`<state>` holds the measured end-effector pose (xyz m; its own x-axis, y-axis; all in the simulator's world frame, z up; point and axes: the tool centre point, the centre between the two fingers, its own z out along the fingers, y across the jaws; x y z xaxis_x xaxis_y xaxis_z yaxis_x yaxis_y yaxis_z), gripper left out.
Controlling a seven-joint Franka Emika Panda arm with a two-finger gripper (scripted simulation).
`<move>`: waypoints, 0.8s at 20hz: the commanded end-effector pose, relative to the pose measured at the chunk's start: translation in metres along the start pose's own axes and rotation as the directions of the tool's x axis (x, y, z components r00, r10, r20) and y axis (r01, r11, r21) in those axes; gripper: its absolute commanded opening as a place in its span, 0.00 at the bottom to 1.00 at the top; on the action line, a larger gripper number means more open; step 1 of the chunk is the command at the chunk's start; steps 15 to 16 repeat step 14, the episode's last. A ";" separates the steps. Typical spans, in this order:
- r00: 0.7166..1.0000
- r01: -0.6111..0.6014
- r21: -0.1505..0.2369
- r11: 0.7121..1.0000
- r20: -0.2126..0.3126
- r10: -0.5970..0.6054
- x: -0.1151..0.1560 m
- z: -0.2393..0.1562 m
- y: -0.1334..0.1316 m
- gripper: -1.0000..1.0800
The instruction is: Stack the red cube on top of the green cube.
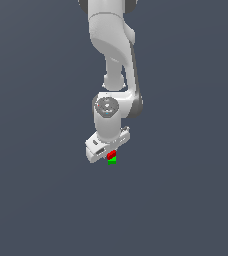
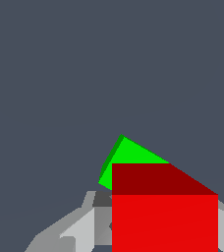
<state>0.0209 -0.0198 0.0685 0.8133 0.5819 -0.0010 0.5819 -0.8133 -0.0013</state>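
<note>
The red cube (image 1: 111, 154) sits between my gripper's (image 1: 110, 153) fingers, directly over the green cube (image 1: 112, 161); I cannot tell if the two touch. In the wrist view the red cube (image 2: 164, 216) fills the space between the grey fingers (image 2: 82, 230), so my gripper (image 2: 164, 236) is shut on it. The green cube (image 2: 128, 155) shows beyond it, turned at an angle to the red one and mostly covered by it.
A plain dark grey-blue floor (image 1: 36, 200) surrounds the cubes in both views. The white arm (image 1: 111, 45) rises above the gripper in the exterior view.
</note>
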 end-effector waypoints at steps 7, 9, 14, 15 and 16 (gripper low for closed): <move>1.000 -0.002 -0.001 1.000 -0.001 0.002 0.009 0.006 -0.003 0.96; 1.000 -0.002 -0.001 1.000 -0.001 0.002 0.009 0.006 -0.003 0.96; 1.000 -0.002 -0.001 1.000 -0.001 0.002 0.009 0.006 -0.003 0.96; 1.000 -0.002 -0.001 1.000 -0.001 0.002 0.009 0.006 -0.003 0.96; 1.000 -0.002 -0.001 1.000 -0.001 0.002 0.009 0.006 -0.003 0.96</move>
